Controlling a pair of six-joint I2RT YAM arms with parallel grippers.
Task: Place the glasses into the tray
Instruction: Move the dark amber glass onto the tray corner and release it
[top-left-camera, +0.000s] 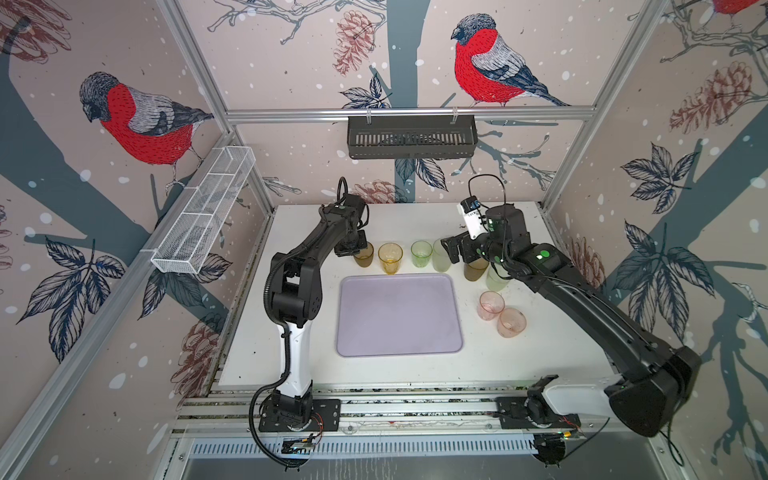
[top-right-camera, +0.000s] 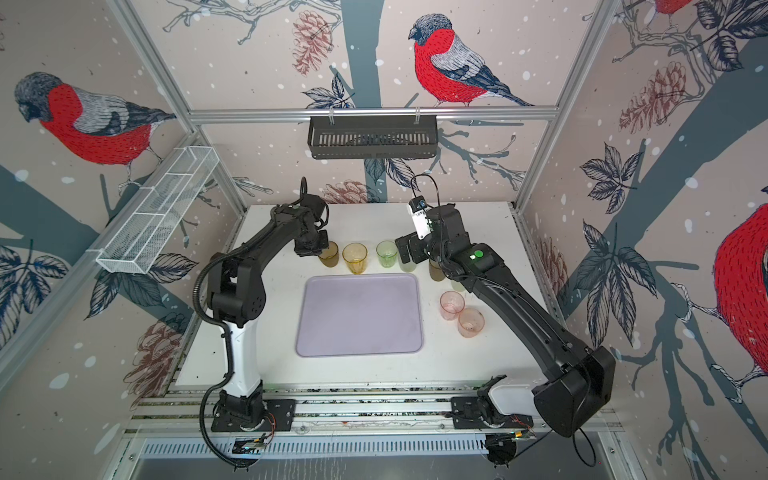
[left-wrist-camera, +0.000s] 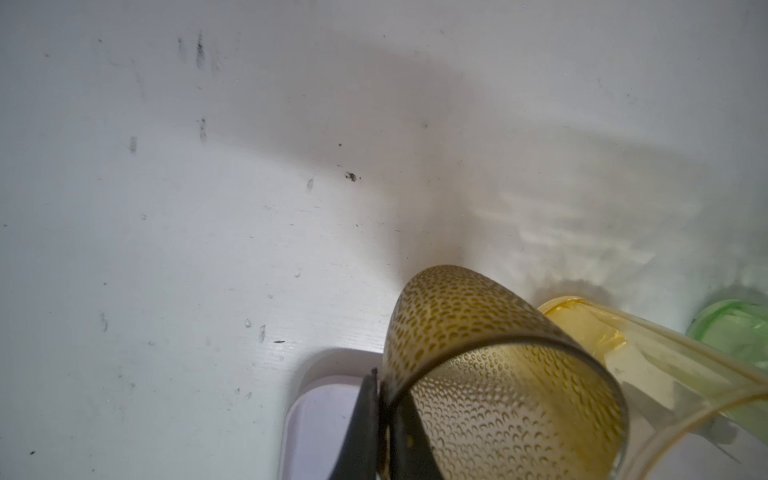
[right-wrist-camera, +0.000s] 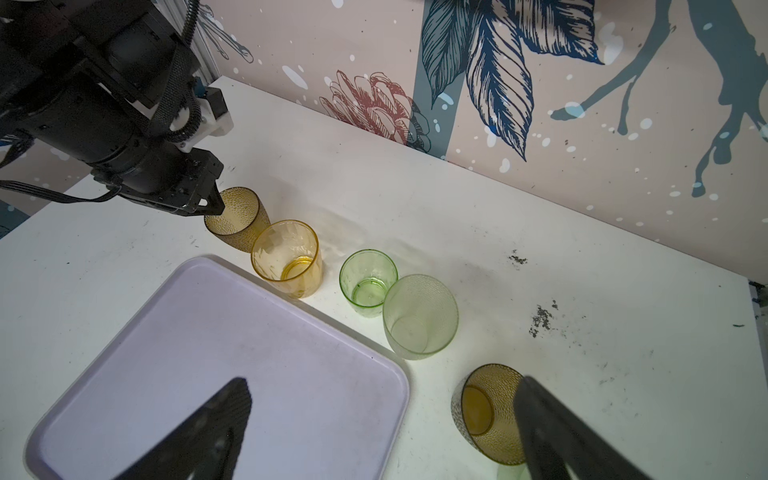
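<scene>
The pale lilac tray lies empty mid-table. Behind it stand a brown glass, an amber glass, a small green glass and a taller pale green glass. My left gripper is shut on the rim wall of the brown glass, one finger inside and one outside. My right gripper hangs open above the tray's far right corner, one finger beside a second brown glass. Another pale green glass and two pink glasses stand right of the tray.
A black slotted basket hangs on the back rail and a white mesh basket on the left rail. The glasses stand close together, the amber glass right next to the held one. Dark specks mark the white table.
</scene>
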